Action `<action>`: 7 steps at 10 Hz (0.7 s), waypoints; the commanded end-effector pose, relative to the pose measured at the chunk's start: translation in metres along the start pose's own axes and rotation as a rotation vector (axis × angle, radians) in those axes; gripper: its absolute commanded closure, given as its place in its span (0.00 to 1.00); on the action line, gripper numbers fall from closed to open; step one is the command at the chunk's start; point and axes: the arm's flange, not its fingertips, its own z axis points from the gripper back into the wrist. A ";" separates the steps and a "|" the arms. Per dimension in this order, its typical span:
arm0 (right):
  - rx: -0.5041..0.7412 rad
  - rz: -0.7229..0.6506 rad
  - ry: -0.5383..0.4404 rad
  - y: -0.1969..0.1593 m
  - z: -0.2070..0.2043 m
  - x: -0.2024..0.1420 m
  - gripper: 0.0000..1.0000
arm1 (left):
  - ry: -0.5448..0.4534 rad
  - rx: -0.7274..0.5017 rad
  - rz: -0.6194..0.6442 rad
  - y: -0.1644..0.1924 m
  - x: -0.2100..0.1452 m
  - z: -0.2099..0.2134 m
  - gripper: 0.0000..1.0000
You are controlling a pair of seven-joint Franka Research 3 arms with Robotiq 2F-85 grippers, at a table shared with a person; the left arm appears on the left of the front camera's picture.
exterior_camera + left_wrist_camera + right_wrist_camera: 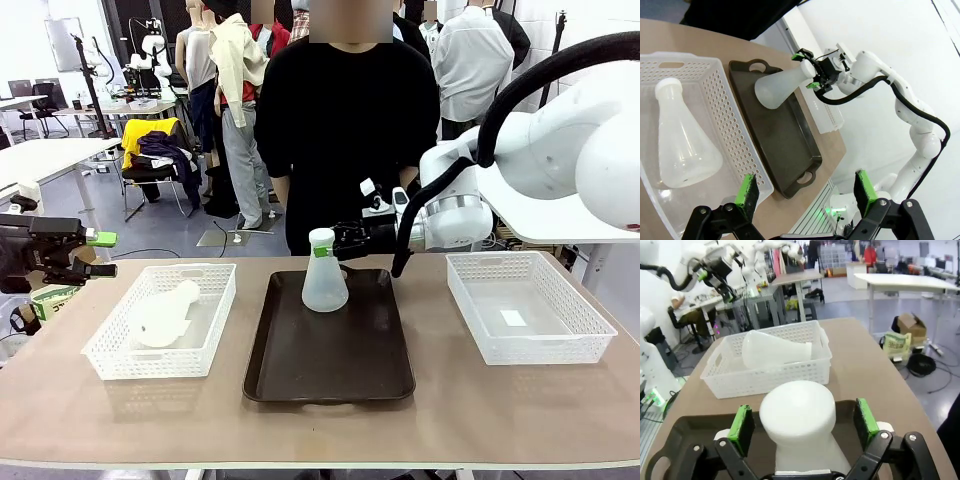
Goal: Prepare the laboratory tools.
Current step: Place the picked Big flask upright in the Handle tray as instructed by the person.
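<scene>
As the upright flask (325,285) stands on the centre tray (330,365), the lying flask (165,315) fills the left basket (150,365); left gripper (103,254) and right gripper (330,242) spread

We see a light-brown table (500,410) filling the lower half of the frame. Directly on it sit a white mesh basket (150,365) at lower left, a dark brown handled tray (330,360) at centre, and a second white mesh basket (530,350) at right, each apart from the others.

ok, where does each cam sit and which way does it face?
Front: fixed between arms, faces person across table; right arm reaches upright flask on tray.
Left wrist: above basket, past own open jaws at lying flask.
Right wrist: at tray, own open jaws flank upright flask's neck, facing basket.
Shared: both wrist views catch the lying flask.
</scene>
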 end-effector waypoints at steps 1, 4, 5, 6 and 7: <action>-0.008 -0.019 0.080 0.011 -0.001 0.008 0.00 | -0.004 -0.014 -0.004 0.000 0.000 0.002 0.00; -0.004 -0.001 0.029 0.004 0.002 0.008 0.00 | -0.004 -0.014 -0.004 0.000 0.000 0.002 0.00; -0.004 -0.001 0.029 0.004 0.002 0.008 0.00 | -0.004 -0.014 -0.004 0.000 0.000 0.002 0.00; -0.004 -0.001 0.029 0.004 0.002 0.008 0.00 | -0.004 -0.014 -0.004 0.000 0.000 0.002 0.00; -0.004 -0.001 0.029 0.004 0.002 0.008 0.00 | -0.004 -0.014 -0.004 0.000 0.000 0.002 0.00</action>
